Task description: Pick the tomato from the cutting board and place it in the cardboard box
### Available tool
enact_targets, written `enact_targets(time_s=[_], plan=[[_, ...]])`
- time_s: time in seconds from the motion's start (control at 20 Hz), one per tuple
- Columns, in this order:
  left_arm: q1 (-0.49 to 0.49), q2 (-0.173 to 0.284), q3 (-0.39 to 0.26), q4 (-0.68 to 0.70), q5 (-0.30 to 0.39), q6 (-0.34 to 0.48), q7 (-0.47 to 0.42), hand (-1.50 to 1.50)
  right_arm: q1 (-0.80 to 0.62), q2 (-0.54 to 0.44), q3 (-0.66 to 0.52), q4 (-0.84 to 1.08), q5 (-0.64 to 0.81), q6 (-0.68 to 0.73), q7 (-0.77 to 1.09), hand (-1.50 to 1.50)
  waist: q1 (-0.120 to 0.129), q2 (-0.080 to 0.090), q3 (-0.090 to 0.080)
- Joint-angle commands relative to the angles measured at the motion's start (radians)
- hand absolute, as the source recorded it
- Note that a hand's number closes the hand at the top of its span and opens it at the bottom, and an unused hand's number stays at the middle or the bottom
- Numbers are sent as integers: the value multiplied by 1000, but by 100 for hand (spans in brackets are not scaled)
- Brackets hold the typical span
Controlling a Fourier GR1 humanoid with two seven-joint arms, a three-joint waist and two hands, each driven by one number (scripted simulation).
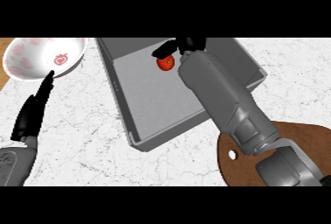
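The red tomato (166, 63) lies inside the grey open box (123, 94), near its far end on the box floor. My right hand (189, 44) reaches over the box from the lower right, its grey forearm crossing the box's right wall. A black finger (163, 50) stretches out to the left just above the tomato and is not curled round it; the tomato shows almost whole beside the wrist. The brown cutting board (304, 142) at the lower right has nothing on its visible part. My left hand (32, 116) rests open at the left, fingers straight and pointing up.
A white bowl (29, 59) with red prints stands at the upper left, close to the left hand's fingertips. The box's tall walls lie between the two arms. White marble counter (84, 131) stretches in front of the box.
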Motion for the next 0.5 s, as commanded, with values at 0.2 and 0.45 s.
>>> enact_targets(time_s=[0.2, 0.45], plan=[[12, -13, 8, 3, 3, 2, 11, 0, 3, 0, -69, -45, -118, -209, -179, -150, -29, -10, 1], [37, 17, 52, 13, 19, -8, 11, 0, 44, -12, -161, -85, -197, -198, -342, -150, -77, -20, 2]])
